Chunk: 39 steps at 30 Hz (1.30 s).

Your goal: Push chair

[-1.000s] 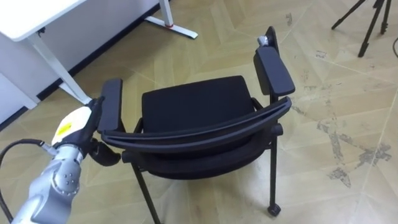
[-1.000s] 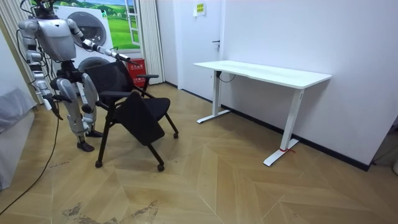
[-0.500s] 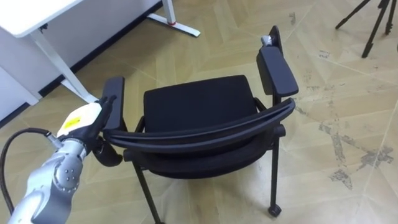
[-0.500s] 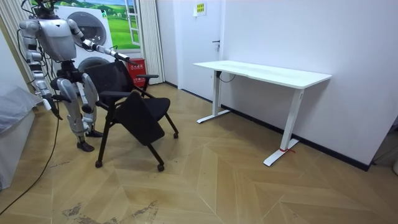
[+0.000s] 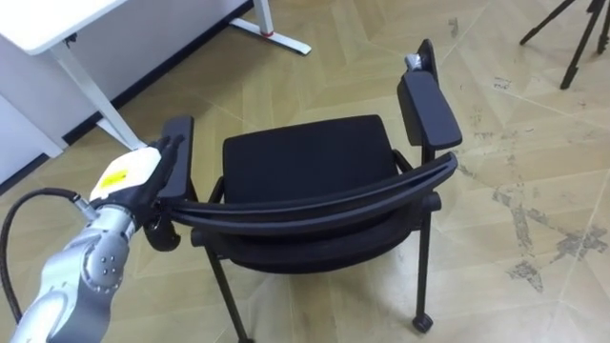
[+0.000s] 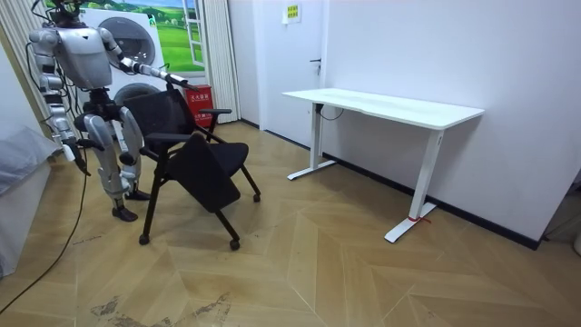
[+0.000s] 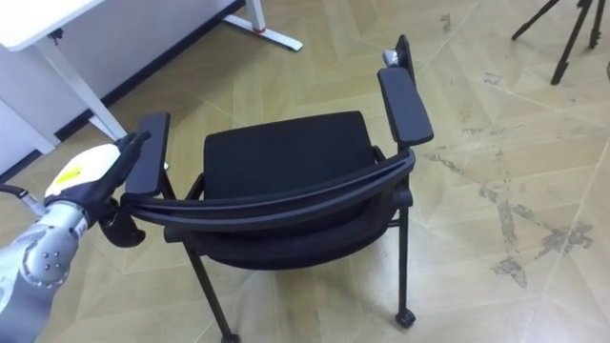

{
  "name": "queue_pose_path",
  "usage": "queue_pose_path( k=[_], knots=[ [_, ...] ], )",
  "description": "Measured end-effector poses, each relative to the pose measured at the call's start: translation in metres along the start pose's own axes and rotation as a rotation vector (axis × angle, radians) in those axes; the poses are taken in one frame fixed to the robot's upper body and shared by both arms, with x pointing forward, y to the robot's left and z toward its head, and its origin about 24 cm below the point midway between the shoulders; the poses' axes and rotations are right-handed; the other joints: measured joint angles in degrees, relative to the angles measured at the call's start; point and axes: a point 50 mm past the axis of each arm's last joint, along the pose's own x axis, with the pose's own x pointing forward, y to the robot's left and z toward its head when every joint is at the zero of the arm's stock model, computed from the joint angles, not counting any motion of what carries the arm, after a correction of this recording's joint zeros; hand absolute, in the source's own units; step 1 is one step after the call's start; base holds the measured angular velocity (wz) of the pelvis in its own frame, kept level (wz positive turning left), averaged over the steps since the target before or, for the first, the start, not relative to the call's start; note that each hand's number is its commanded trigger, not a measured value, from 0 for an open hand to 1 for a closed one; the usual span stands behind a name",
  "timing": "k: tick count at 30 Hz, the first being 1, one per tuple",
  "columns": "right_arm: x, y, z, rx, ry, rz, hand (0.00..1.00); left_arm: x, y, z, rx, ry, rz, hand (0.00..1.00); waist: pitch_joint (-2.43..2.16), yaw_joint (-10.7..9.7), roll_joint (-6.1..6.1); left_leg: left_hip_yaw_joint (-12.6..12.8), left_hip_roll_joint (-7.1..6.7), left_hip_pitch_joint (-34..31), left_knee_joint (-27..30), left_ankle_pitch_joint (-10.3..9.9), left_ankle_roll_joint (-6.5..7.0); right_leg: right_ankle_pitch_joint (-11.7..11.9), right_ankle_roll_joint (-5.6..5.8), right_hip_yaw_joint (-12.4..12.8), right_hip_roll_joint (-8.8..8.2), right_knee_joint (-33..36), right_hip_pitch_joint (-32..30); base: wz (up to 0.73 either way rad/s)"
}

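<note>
The black chair (image 5: 305, 167) stands right in front of me with its curved backrest (image 5: 315, 205) nearest and both armrests pointing away. My left hand (image 5: 124, 176) is at the left end of the backrest, at the outer side of the left armrest (image 5: 176, 157); its fingers lie along the armrest and the thumb curls beneath the rail. In the room view I stand behind the chair (image 6: 195, 159) with my left hand (image 6: 170, 78) stretched out to its back. My right hand (image 6: 69, 150) hangs at my side.
A white desk (image 6: 390, 104) stands by the wall ahead; its top and leg show at the upper left (image 5: 57, 24). A dark tripod (image 5: 572, 38) is at the upper right. Behind me are a washing machine (image 6: 127, 36) and a red object (image 6: 200, 95). Open wooden floor lies between chair and desk.
The whole eye view has shifted slightly, so the chair sits a little further right in it. In the room view the chair and my stance look the same.
</note>
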Motion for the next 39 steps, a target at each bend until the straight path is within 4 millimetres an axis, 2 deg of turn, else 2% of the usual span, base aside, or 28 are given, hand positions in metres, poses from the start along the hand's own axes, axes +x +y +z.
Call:
queue_pose_path(
  k=[9, 13, 23, 27, 31, 39],
  knots=[
    [0.001, 0.003, 0.008, -0.004, -0.016, 0.003, 0.00, -0.004, 0.015, 0.013, 0.023, -0.056, 0.007, 0.00, 0.01, -0.20, -0.03, -0.52, -0.05, -0.05, 0.04, 0.00, 0.00, 0.00, 0.00, -0.29, -0.18, 0.15, -0.02, 0.01],
    [0.001, 0.003, 0.009, -0.009, -0.019, 0.010, 0.00, -0.008, 0.024, 0.027, 0.051, -0.115, -0.014, 0.00, 0.07, -0.19, -0.11, -0.53, -0.05, -0.10, 0.04, 0.00, 0.00, 0.00, 0.00, -0.31, -0.20, 0.12, -0.02, 0.00],
    [0.002, 0.007, 0.015, -0.009, -0.035, 0.022, 0.00, -0.014, 0.030, 0.039, 0.059, -0.148, -0.091, 0.00, 0.05, -0.84, -0.07, -0.58, -0.07, -0.97, 0.25, 0.00, 0.00, -0.01, 0.01, -1.26, -0.37, -0.06, -0.20, 0.04],
    [0.003, 0.009, 0.018, 0.007, -0.031, 0.020, 0.00, -0.018, 0.032, 0.047, 0.062, -0.173, -0.122, 0.00, 0.07, -1.87, 0.12, -0.56, -0.19, -1.06, 0.66, 0.00, 0.00, -0.03, 0.04, -1.29, -0.49, -0.14, -0.07, 0.01],
    [0.003, 0.007, 0.013, 0.034, -0.009, 0.005, 0.00, -0.020, 0.031, 0.051, 0.066, -0.182, -0.153, 0.00, 0.03, -2.28, 0.64, -0.55, -0.28, -0.91, 0.72, 0.00, 0.00, -0.08, 0.13, -1.20, -0.59, -0.09, 0.06, -0.01],
    [0.003, 0.006, 0.010, 0.042, 0.002, 0.000, 0.00, -0.029, 0.041, 0.065, 0.042, -0.256, -0.179, 0.00, 0.11, -2.28, 1.06, -0.66, -0.42, -0.71, 0.71, 0.00, 0.00, -0.11, 0.22, -1.10, -0.75, 0.00, 0.23, 0.00]
  ],
)
